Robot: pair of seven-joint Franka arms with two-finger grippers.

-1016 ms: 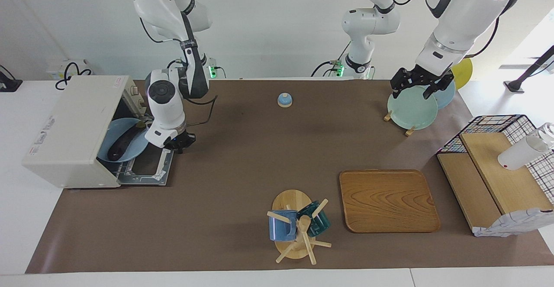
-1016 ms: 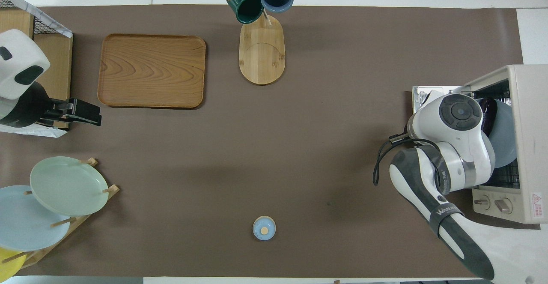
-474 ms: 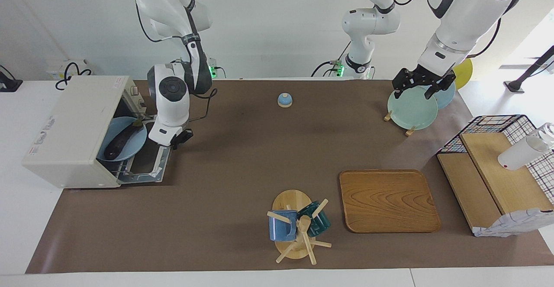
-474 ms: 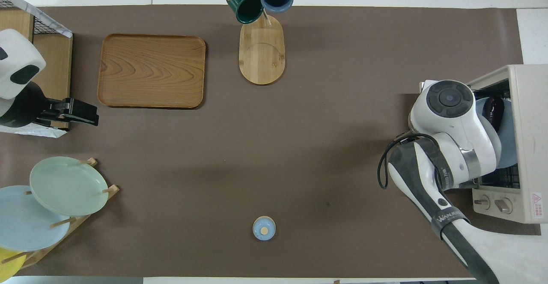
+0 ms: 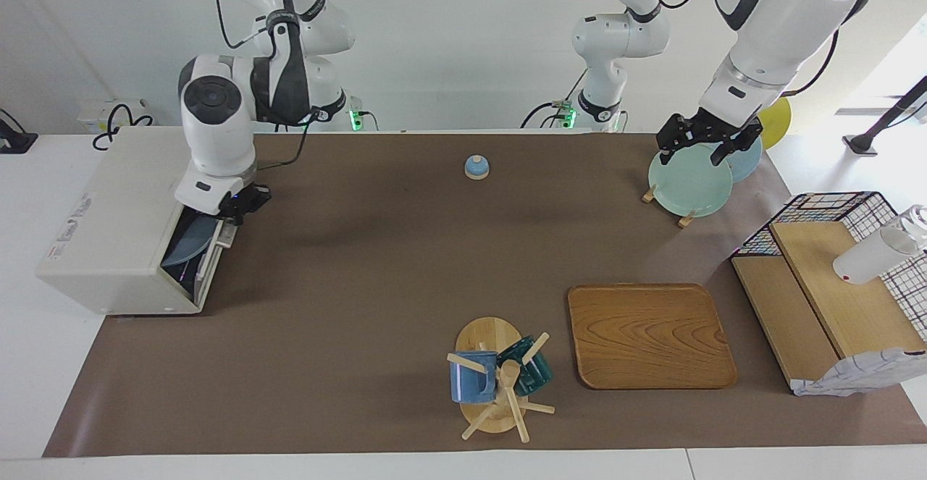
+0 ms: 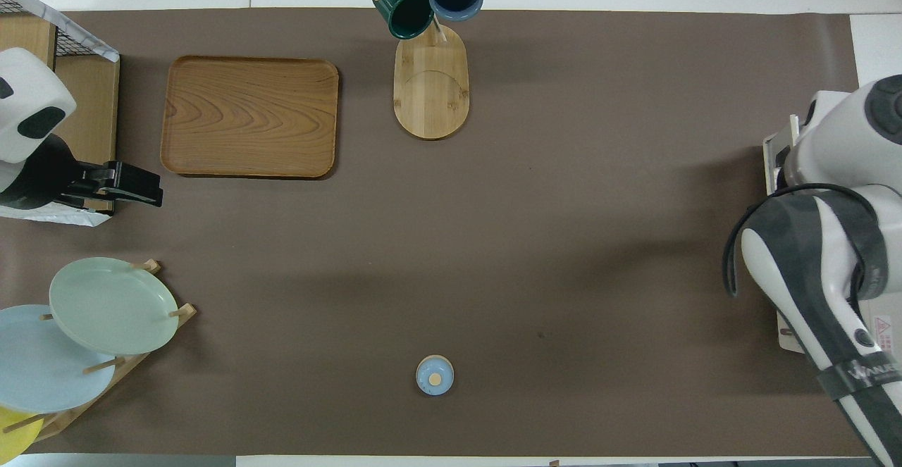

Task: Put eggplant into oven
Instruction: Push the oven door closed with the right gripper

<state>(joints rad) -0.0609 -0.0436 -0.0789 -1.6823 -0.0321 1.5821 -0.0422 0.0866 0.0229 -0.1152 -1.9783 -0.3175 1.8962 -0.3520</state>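
Note:
The cream-white oven [image 5: 123,205] stands at the right arm's end of the table, and only a sliver of it [image 6: 774,153] shows beside the arm in the overhead view. Its dark glass door [image 5: 190,250] is tilted up, almost closed, with a narrow gap at the top. The eggplant is hidden inside; only a pale blue plate shows through the gap. My right gripper [image 5: 235,212] is shut, its fingertips against the door's top edge. My left gripper [image 5: 706,148] waits open in the air near the plate rack, holding nothing.
A small blue bell [image 5: 476,167] sits near the robots. A mug tree [image 5: 500,379] and a wooden tray [image 5: 648,335] lie farther out. Plates on a rack [image 5: 688,183] and a wire basket shelf [image 5: 833,284] occupy the left arm's end.
My right gripper has risen and swung toward the oven, bringing the door from lying flat open to almost closed. The eggplant on its plate has gone out of sight. The left arm stayed put.

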